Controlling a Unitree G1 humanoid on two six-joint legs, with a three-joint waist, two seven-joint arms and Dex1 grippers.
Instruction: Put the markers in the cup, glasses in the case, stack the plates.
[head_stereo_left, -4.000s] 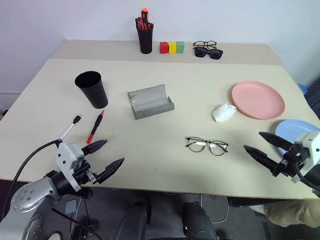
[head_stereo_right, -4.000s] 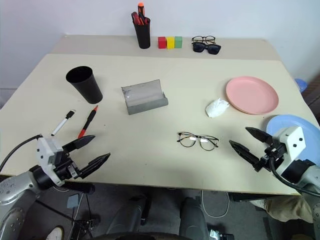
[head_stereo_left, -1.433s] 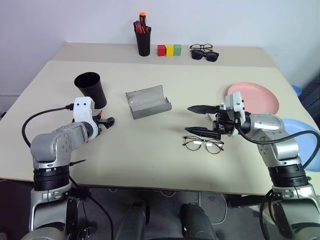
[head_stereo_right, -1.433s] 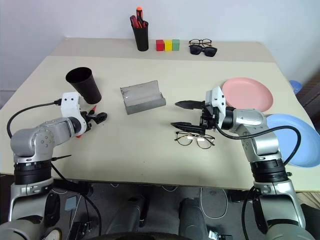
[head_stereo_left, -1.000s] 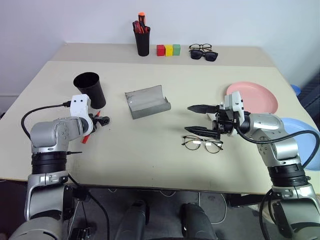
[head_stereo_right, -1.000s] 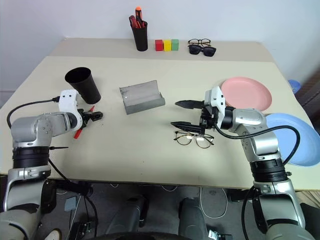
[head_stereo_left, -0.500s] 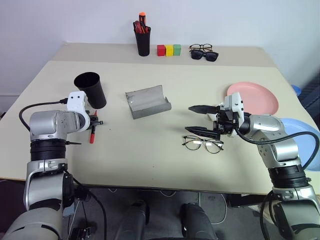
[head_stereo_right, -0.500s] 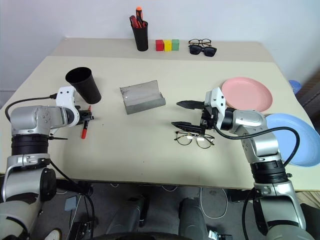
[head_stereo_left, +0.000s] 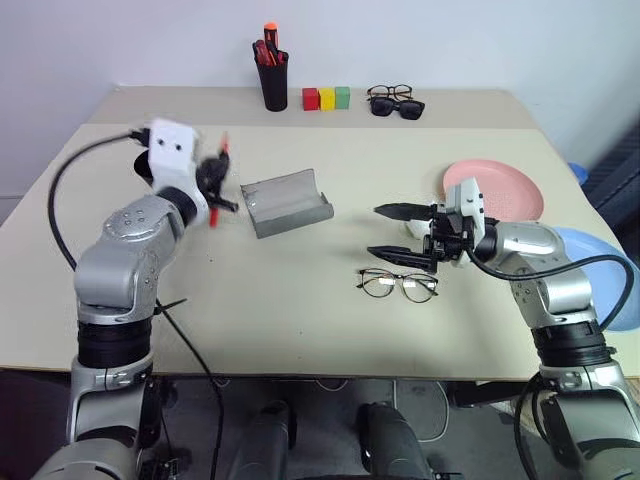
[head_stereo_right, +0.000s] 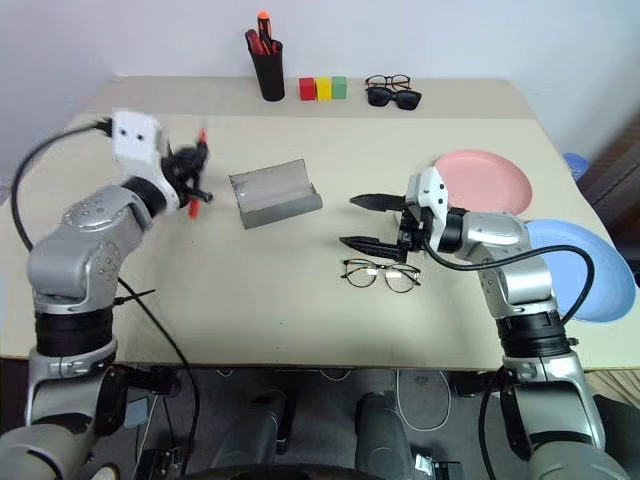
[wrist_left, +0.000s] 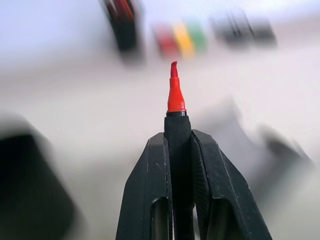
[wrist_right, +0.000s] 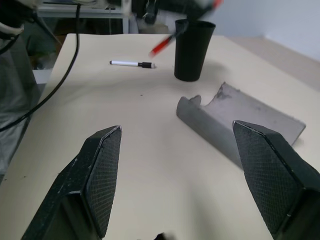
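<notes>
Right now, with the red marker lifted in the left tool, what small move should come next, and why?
Probably carry the left tool over the mouth of the black cup and tip the red marker downward. The tool is shut on the marker and raised above the table, close to the cup, while the white marker lies on the table.

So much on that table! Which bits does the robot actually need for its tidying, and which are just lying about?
Needed:
- red marker, gripped in the left tool
- white marker
- black cup
- wire-rimmed glasses
- grey case, lying open
- pink plate
- blue plate

Just lying about:
- pen pot of red markers
- coloured blocks
- sunglasses
- spare spectacles
</notes>
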